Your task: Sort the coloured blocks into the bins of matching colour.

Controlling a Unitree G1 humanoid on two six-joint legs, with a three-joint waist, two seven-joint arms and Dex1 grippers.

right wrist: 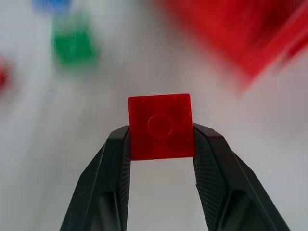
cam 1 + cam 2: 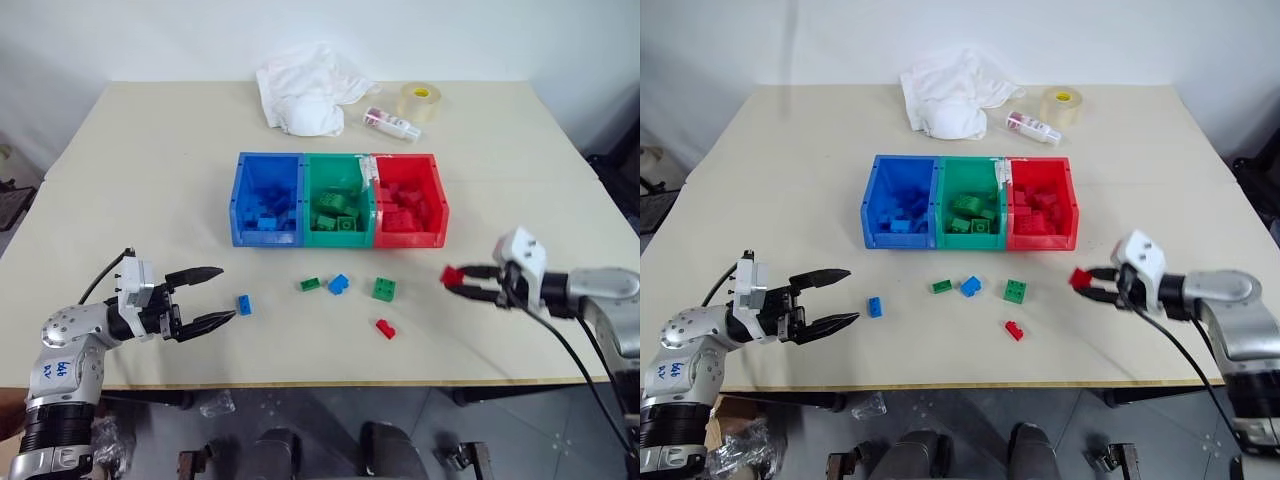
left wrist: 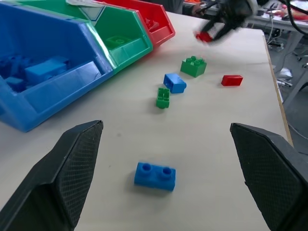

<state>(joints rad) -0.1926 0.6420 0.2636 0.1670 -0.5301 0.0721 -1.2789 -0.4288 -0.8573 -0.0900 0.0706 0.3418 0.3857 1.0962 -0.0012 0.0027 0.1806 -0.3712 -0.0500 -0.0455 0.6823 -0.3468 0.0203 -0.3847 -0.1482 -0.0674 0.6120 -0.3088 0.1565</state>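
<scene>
I see a glossy, smooth plastic red block between my right gripper's matt black fingers, whose inner pads look finely cross-hatched.

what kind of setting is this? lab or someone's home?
Probably a lab or test room: a plain beige table against a bare white wall, three joined sorting bins with toy blocks, and in the left wrist view cluttered workbenches behind.

The left hand is held low and roughly level, its two black fingers spread wide with nothing between them, pointing inward toward the right hand. The right hand reaches in from the opposite side, angled slightly downward, its fingers pinched on a small red block at the tips.
</scene>
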